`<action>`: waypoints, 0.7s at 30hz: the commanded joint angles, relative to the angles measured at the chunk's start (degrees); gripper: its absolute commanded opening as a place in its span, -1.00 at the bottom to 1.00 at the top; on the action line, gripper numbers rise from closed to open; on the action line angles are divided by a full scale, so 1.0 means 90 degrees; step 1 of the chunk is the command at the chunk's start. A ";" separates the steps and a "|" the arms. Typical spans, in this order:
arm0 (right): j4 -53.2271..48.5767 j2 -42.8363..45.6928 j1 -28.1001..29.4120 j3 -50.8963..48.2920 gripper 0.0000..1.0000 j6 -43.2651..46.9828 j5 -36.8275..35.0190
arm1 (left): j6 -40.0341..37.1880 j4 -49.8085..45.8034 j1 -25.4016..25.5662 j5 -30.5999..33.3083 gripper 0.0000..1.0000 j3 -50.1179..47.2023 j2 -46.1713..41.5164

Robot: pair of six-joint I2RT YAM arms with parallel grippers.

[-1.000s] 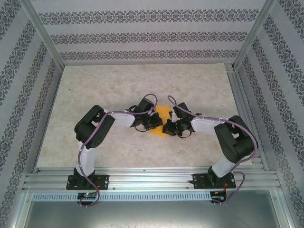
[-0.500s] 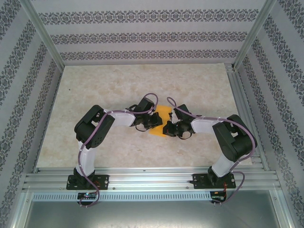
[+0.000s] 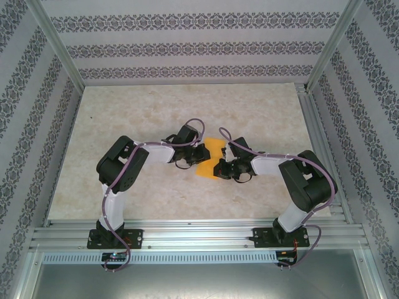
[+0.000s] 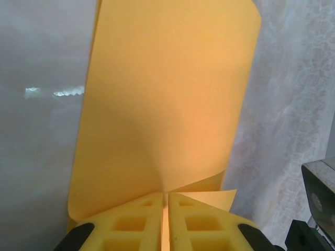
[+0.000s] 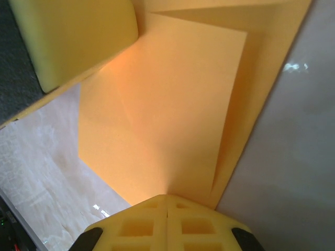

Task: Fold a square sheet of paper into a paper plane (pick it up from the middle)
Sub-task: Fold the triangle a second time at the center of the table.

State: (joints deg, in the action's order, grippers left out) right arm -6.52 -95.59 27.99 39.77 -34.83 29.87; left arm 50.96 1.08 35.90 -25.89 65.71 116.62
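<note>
patterned walls (image 3: 187, 47) and an aluminium frame (image 3: 199, 233) enclose a pale marbled table (image 3: 137, 112). the left arm (image 3: 121, 168) and the right arm (image 3: 305, 180) rise from the near rail and bend inward, so their wrists meet near the middle of the table.

between the two wrists is the sheet of paper (image 3: 211, 157), orange-yellow and partly covered by both arms in the top view. in the left wrist view the sheet (image 4: 167, 94) spreads away from the fingers as one broad smooth panel with a rounded far corner, and a small flap turns out at its near right corner. in the right wrist view the sheet (image 5: 167, 115) shows overlapping layers, an upper panel lying over a wider one, with a sharp fold line across the top. whether it rests on the table or hangs just above it cannot be told.

the left gripper (image 3: 199, 157) comes at the sheet from the left, and the right gripper (image 3: 219, 167) from the right and slightly nearer.

up close, the left gripper (image 4: 165, 206) is slightly open at the sheet's near edge, its yellow pads (image 4: 131, 225) a thin slit apart with paper running into it. the right gripper (image 5: 166, 205) is pinched tight on the sheet's edge, its pads (image 5: 201, 227) pressed together. a further rounded yellow pad (image 5: 73, 36) lies against the sheet at the upper left of that view.
</note>
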 commanded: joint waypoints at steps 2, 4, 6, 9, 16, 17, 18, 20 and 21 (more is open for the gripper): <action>-0.0856 -0.0405 0.0035 -0.0366 -1.00 0.0077 -0.0462 | -0.0447 -0.0140 -0.0411 0.0775 -0.73 0.0162 0.0303; -0.0857 -0.0414 0.0035 -0.0339 -1.00 0.0079 -0.0457 | -0.0417 -0.0037 -0.0499 0.0743 -0.72 0.0084 0.0323; -0.0852 -0.0424 0.0035 -0.0337 -1.00 0.0071 -0.0459 | -0.0422 -0.0002 -0.0577 0.0706 -0.72 0.0062 0.0333; -0.0849 -0.0414 0.0034 -0.0337 -1.00 0.0061 -0.0448 | -0.0540 -0.0016 -0.0660 0.0636 -0.70 0.0121 0.0314; -0.0869 -0.0368 0.0034 -0.0288 -1.00 0.0035 -0.0459 | -0.0570 0.0081 -0.0785 0.0318 -0.65 0.0280 0.0189; -0.0866 -0.0365 0.0035 -0.0269 -1.00 0.0027 -0.0465 | -0.0521 0.0203 -0.0768 0.0210 -0.64 0.0247 0.0119; -0.0860 -0.0375 0.0035 -0.0243 -1.00 0.0023 -0.0457 | -0.0440 0.0320 -0.0772 0.0098 -0.63 0.0194 0.0044; -0.0863 -0.0383 0.0035 -0.0186 -1.00 0.0017 -0.0459 | -0.0219 0.0628 -0.0761 -0.0122 -0.60 0.0024 -0.0171; -0.0857 -0.0375 0.0032 -0.0167 -1.00 0.0007 -0.0460 | -0.0140 0.0707 -0.0729 -0.0164 -0.59 -0.0066 -0.0299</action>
State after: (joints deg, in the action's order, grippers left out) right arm -5.93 -95.96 28.01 40.01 -34.87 30.09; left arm 48.51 2.74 30.00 -26.70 66.72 117.12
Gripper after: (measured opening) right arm 0.044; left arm 0.201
